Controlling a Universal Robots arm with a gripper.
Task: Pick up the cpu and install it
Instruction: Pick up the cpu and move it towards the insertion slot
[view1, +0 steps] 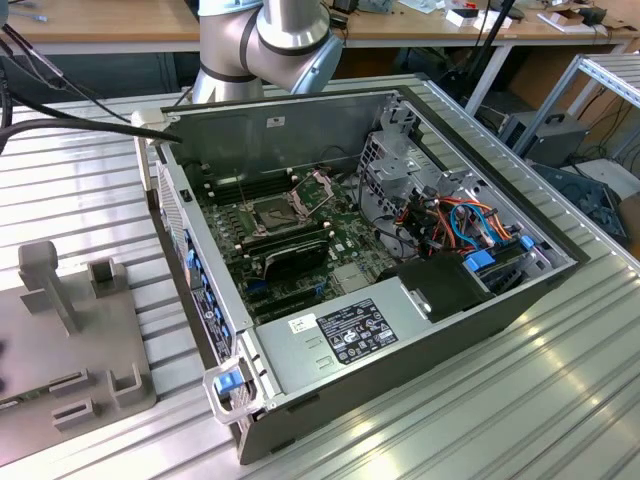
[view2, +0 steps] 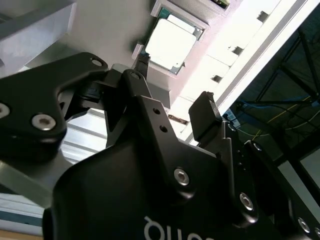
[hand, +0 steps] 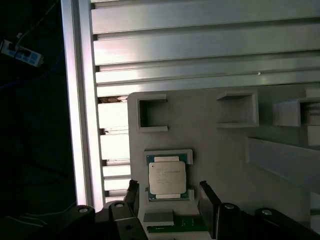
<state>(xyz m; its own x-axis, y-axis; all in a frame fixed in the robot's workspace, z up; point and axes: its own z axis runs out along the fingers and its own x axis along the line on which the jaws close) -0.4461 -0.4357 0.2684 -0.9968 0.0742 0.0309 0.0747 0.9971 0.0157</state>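
grey fixture plate (hand: 225, 165) holds the cpu (hand: 169, 176), its print unreadable, near the released, empty tool (hand: 170, 199).

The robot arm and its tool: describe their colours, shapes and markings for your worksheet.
In the exterior view the arm has rounded silver-grey metal joints. In the second wrist view the tool is matte black: angular linked plates, two blocky fingers, shiny round screws and white lettering on its rounded body.
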